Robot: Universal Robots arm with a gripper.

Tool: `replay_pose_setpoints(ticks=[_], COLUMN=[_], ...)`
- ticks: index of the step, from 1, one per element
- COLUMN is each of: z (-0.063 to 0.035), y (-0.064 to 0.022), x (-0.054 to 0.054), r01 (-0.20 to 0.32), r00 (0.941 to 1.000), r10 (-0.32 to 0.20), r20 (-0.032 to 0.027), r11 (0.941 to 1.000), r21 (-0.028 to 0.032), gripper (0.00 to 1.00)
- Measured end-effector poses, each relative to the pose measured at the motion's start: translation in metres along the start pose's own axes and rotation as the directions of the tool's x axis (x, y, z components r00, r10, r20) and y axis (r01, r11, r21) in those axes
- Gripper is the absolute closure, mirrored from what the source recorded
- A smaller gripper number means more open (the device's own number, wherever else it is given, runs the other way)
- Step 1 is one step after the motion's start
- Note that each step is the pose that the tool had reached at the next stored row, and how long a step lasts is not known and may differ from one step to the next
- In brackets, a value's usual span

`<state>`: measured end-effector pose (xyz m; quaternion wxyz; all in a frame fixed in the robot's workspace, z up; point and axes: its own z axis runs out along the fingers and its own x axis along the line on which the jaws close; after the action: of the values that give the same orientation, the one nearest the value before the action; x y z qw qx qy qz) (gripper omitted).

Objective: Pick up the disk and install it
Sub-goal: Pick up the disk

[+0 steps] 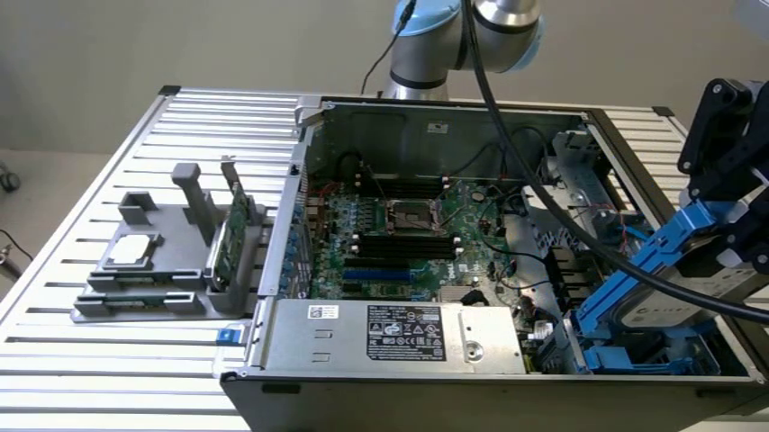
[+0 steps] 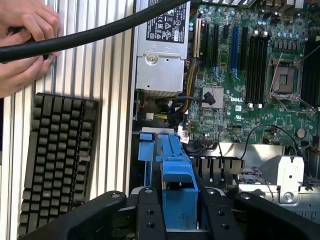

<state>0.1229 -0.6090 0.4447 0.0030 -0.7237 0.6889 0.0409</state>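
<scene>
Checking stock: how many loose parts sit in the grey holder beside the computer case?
4: a square silver chip lying flat toward the exterior view's left, a green circuit card standing on edge nearer the case, and two memory sticks along the holder's front. More may be hidden.

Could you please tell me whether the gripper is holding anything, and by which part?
The gripper holds the disk, its jaws clamped on either side of the blue carrier frame at the disk's raised end.

Slatted table (image 1: 72,369), computer case (image 1: 481,407), grey fixture (image 1: 126,311), keyboard (image 2: 57,160)

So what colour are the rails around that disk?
Bright blue rails on the silver-grey disk; clearest in the exterior view.
</scene>
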Motion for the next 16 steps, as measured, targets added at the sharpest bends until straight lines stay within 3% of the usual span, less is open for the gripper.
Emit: replay_pose_setpoints(ticks=[6,12,16], z=[0.0012,0.0021,0.0025], y=[-0.0001,0.0000,0.0019], x=[-0.0001,-0.0001,-0.0002], r01=[-0.035,-0.036,-0.037], r00=[0.9994,0.9994,0.9993], r10=[0.035,0.036,0.037], r20=[0.0016,0.0016,0.0015], r11=[0.9994,0.9992,0.9990], r21=[0.0051,0.0191,0.0227], gripper=[0.67,0.67,0.67])
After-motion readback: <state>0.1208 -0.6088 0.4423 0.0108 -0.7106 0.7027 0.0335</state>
